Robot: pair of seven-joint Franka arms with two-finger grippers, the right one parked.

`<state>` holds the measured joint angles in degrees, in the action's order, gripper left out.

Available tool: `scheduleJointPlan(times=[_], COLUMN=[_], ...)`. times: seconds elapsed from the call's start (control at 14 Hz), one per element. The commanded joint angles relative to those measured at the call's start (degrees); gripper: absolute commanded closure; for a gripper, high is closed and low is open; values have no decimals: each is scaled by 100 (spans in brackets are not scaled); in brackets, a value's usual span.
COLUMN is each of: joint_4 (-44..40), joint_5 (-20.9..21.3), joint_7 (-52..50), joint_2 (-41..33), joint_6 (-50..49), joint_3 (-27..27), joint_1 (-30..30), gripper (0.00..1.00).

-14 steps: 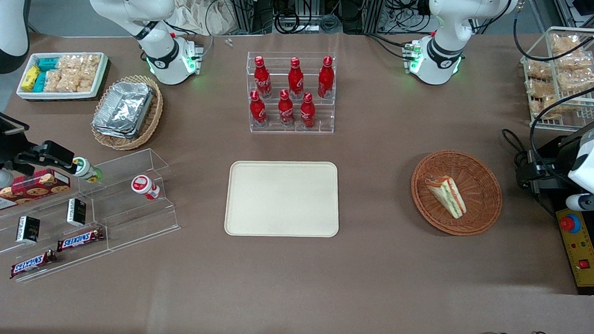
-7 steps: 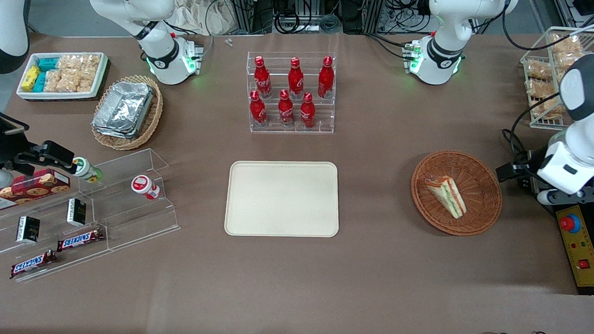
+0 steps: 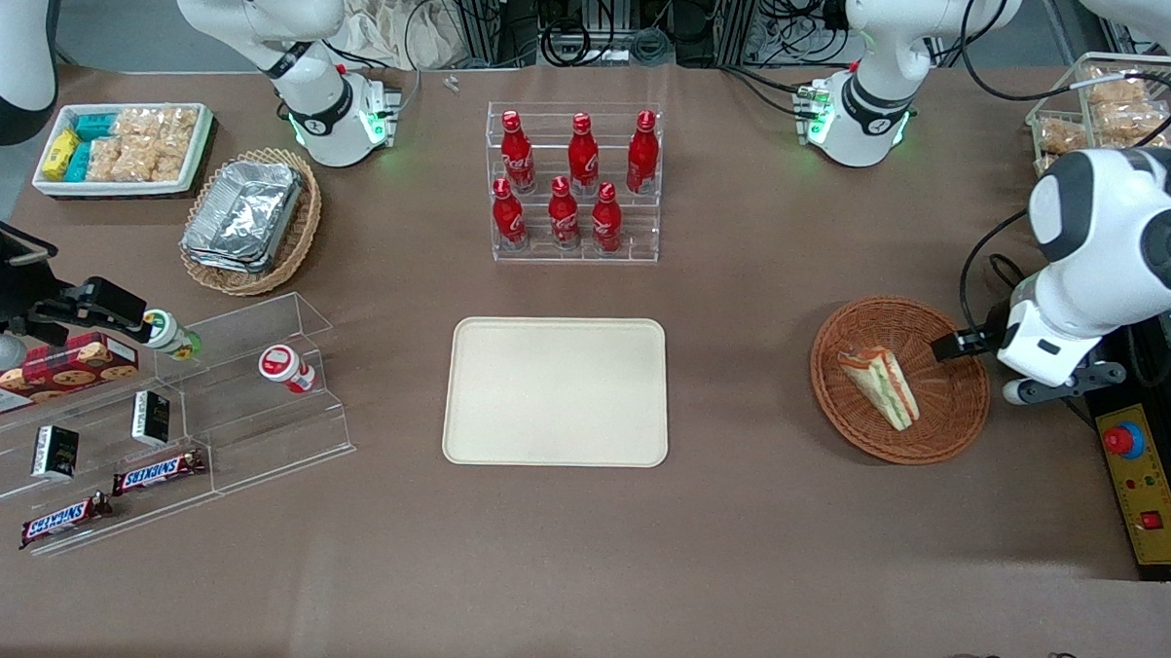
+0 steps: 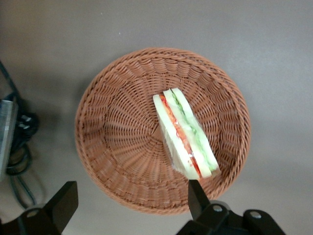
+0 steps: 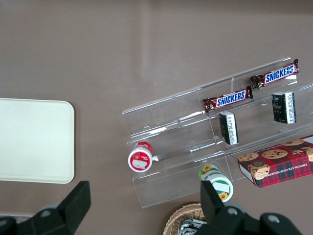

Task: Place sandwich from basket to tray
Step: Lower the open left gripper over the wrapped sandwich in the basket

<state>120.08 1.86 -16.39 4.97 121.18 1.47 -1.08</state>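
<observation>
Left gripper (image 4: 129, 200) up over the basket (image 3: 952, 420), at the rim toward the working arm's end of the counter (image 3: 734, 529), well clear of the weave. Fingers (image 4: 66, 203) spread wide, nothing between them, both tips showing in the wrist view with the basket rim in the gap. Sandwich (image 3: 881, 385) lying inside the basket (image 4: 122, 147), on its side, layers facing up: white bread, green, orange-red filling. Sandwich (image 4: 185, 133) off-centre, close to the basket wall, wide crust end farther from the front camera, narrow tip pointing nearer to it. No contact between fingers and sandwich. Tray (image 3: 557, 390) flat on the counter, mid-table, well apart from the basket, toward the parked arm's end from it, bare cream surface. Tray corner (image 5: 34, 139) also caught in the right wrist view. Red bottles (image 3: 571, 178) in a clear rack, farther from the front camera than the tray. Tan basket of foil trays (image 3: 249, 215) and clear stepped shelf (image 3: 242, 395) with candy bars toward the parked arm's end.
</observation>
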Motion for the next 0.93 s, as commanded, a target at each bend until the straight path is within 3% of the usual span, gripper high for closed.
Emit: scheduleJointPlan(times=[0.0,0.14,0.43,0.86], joint_4=[297,262,262,305], joint_5=[-359,-555,-555,-555], joint_7=[-329,-601,-1392,-1613], joint_2=[20,214,531,926], joint_6=[371,432,731,1030], joint_3=[37,203,406,424], joint_1=[64,73,73,134], gripper=[0,0,0,1])
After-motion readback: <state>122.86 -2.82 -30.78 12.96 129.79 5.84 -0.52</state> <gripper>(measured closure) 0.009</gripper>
